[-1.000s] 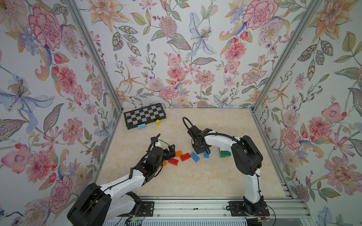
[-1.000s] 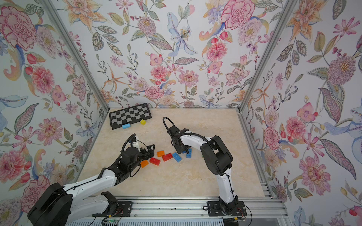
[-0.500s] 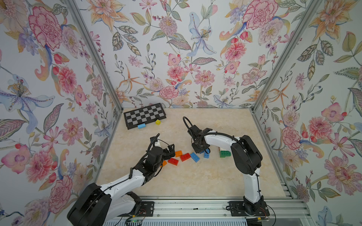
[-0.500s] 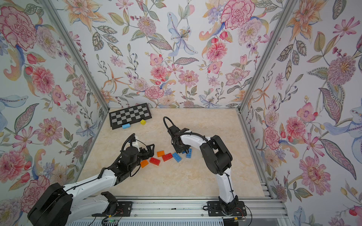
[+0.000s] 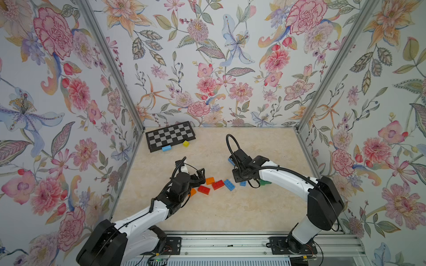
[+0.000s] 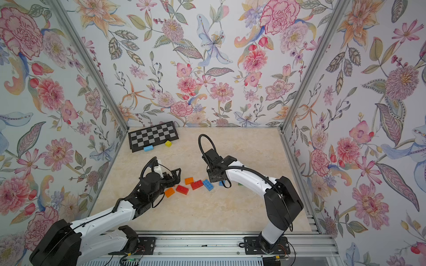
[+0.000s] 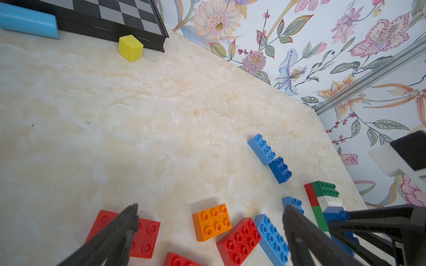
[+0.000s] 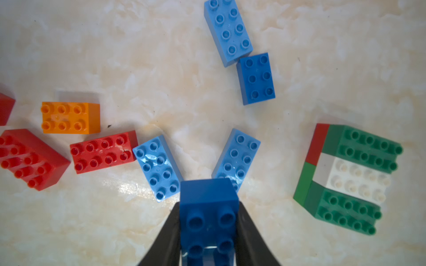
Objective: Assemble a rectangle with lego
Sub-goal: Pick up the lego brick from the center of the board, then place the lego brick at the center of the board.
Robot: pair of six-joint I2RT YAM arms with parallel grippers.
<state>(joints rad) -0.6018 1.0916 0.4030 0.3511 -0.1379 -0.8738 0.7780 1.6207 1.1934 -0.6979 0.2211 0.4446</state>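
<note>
While right gripper (image 8: 208,205) clamps a dark blue brick (image 8: 208,221), left gripper (image 7: 211,207) agape, I should next seat it against the green-white block (image 8: 359,179).

right pincer (image 8: 208,204) has closed on dark blue brick (image 8: 208,221).

The left arm (image 5: 147,213) and the right arm (image 5: 288,178) looked alike to me: smooth white shells over the long links, with bulky matte black housings at the joints. A thin black cable ran along each white link, and a thicker black hose (image 5: 230,144) curled out of the right wrist. The left gripper (image 7: 211,208) had black fingers (image 7: 110,237) braced by open triangular struts. The right gripper (image 8: 208,205) showed plain black blades. Each arm rose from a black base plate (image 5: 277,243).
</note>
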